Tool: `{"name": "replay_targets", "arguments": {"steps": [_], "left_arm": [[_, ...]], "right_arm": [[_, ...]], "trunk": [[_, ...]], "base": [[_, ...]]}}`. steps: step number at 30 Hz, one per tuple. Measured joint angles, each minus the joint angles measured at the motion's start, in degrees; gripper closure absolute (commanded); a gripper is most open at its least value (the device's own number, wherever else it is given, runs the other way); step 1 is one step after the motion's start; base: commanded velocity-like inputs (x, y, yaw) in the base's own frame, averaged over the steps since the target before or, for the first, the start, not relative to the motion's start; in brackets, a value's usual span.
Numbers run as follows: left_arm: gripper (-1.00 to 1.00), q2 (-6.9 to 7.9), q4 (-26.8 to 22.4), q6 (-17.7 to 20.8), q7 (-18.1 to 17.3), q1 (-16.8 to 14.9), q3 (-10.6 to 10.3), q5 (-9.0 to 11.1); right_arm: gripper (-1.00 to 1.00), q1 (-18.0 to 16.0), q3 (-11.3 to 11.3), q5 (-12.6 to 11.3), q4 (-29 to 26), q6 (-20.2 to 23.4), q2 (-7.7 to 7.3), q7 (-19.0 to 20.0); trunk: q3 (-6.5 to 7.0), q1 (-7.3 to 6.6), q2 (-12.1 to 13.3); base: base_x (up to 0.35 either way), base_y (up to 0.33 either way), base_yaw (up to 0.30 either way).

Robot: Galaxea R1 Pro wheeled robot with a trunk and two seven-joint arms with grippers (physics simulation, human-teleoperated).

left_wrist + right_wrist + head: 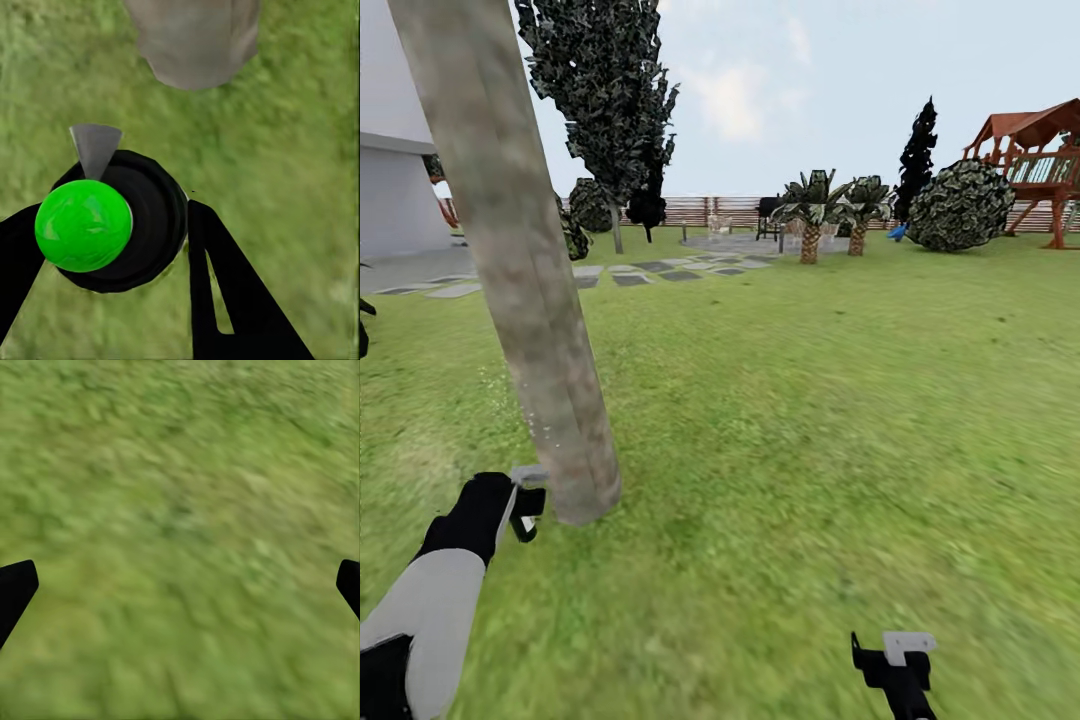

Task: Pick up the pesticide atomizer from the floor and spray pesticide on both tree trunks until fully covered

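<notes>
The pesticide atomizer (142, 225), a round black body with a bright green ball top and a small grey nozzle, sits between the fingers of my left gripper (112, 229), which is shut on it. In the head view my left gripper (525, 512) is low, just left of the base of the near tree trunk (510, 250), a thick pale grey-tan column; its base (195, 41) also appears beyond the nozzle. The second tree (605, 90) stands farther back on the lawn. My right gripper (895, 665) hangs open over bare grass, its fingers (16, 589) spread wide.
Green lawn (810, 400) stretches ahead and to the right. Grey stepping stones (660, 268), short palms (812, 215), a round bush (960, 205), a wooden play structure (1040, 150) and the slat fence (710, 210) lie far back. A white building wall (395, 190) is at the left.
</notes>
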Motion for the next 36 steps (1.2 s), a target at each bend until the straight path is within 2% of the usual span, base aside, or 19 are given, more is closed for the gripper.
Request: {"name": "replay_targets", "arguments": {"steps": [2,3,4,6,8,10,12,13,14,16,19,21,22,24,25,26,29,36], "left_arm": [[1.0,0.27,0.3,0.4,-0.2,-2.5,-1.7,-0.2],[1.0,0.48,0.5,2.2,-0.4,-4.0,-4.3,-0.2],[1.0,0.67,0.2,7.2,-0.7,-5.8,-9.4,-0.1],[1.0,1.39,0.1,9.5,-1.6,-7.1,-11.5,-0.6],[1.0,3.15,0.3,9.9,-3.2,-7.4,-11.9,-0.6],[1.0,7.49,0.6,9.8,-8.4,-7.6,-12.1,-1.1],[1.0,8.9,0.4,9.9,-10.8,-7.6,-12.3,-0.6],[1.0,9.0,0.3,9.9,-11.3,-7.6,-12.4,-0.4],[1.0,8.5,0.1,10.3,-11.9,-7.6,-12.9,0.1],[1.0,6.51,-0.1,10.5,-12.1,-7.8,-14.0,0.3],[1.0,4.89,-0.1,10.5,-12.1,-9.4,-14.5,-0.3],[1.0,5.31,0.1,10.4,-11.9,-9.6,-14.5,-0.8],[1.0,6.08,0.1,10.3,-11.7,-9.7,-14.6,-1.3],[1.0,9.92,0.2,10.1,-11.6,-9.3,-14.6,-2.6],[1.0,10.73,0.2,10.3,-11.7,-9.2,-14.6,-2.0],[1.0,11.04,0.1,10.3,-11.7,-9.0,-14.6,-1.7],[1.0,11.3,-0.1,10.4,-11.7,-8.8,-14.7,-2.6],[1.0,10.66,-0.2,10.4,-11.6,-9.1,-14.5,-2.5]], "right_arm": [[-1.0,0.0,0.0,0.0,0.0,0.0,-0.11,0.0],[-1.0,0.0,0.0,0.0,0.0,0.0,-0.14,0.0],[-1.0,0.0,0.0,0.0,0.0,0.0,-0.16,0.0],[-1.0,0.0,0.0,0.0,0.0,0.0,-0.22,0.0],[-1.0,0.0,0.0,0.0,0.0,0.0,-0.24,0.0],[-1.0,0.0,0.0,0.0,0.0,0.0,-0.25,0.0],[-1.0,0.0,0.0,0.0,0.0,0.0,-0.26,0.0],[-1.0,0.0,0.0,0.0,0.0,0.0,-0.26,0.0],[-1.0,0.0,0.0,0.0,0.0,0.0,-0.26,0.0],[-1.0,0.0,0.0,0.0,0.0,0.0,-0.26,0.0],[-1.0,0.0,0.0,0.0,0.0,0.0,-0.26,0.0],[-1.0,0.0,0.0,0.0,0.0,0.0,-0.27,0.0],[-1.0,0.0,0.0,0.0,0.0,0.0,-0.26,0.0],[-1.0,0.0,0.0,0.0,-0.1,0.0,-0.26,0.0],[-1.0,0.0,0.0,0.0,-0.1,0.0,-0.26,0.0],[-1.0,0.0,0.0,0.0,-0.1,0.0,-0.22,0.0],[-1.0,0.0,0.0,0.0,-0.1,0.0,-0.17,0.0],[-1.0,0.0,0.0,0.0,-0.1,0.0,-0.25,0.0]], "trunk": [[0.0,0.0,0.0],[0.0,0.0,0.0],[0.0,0.0,0.0],[-0.01,0.0,0.0],[-0.01,0.0,0.0],[-0.01,0.0,0.0],[-0.01,0.0,0.0],[-0.01,0.01,0.0],[-0.01,0.01,0.0],[-0.01,0.01,0.0],[-0.01,0.0,0.0],[-0.01,0.0,0.0],[-0.01,0.0,0.0],[-0.01,0.0,0.0],[-0.01,0.0,0.0],[-0.01,0.01,0.0],[-0.01,0.0,0.0],[-0.01,-0.03,0.0]], "base": [[0.0,0.0,0.007],[0.0,0.0,0.001],[0.0,0.0,0.0],[0.0,0.0,0.0],[0.0,0.0,0.0],[0.0,0.0,0.0],[0.0,0.0,0.0],[0.0,0.0,0.0],[0.0,0.0,0.0],[0.0,0.0,0.0],[0.0,0.0,0.0],[0.0,0.0,0.0],[0.0,0.0,0.0],[0.0,0.0,0.011],[0.0,0.0,0.079],[0.0,0.0,0.173],[0.069,0.0,0.236],[0.317,0.023,0.037]]}}
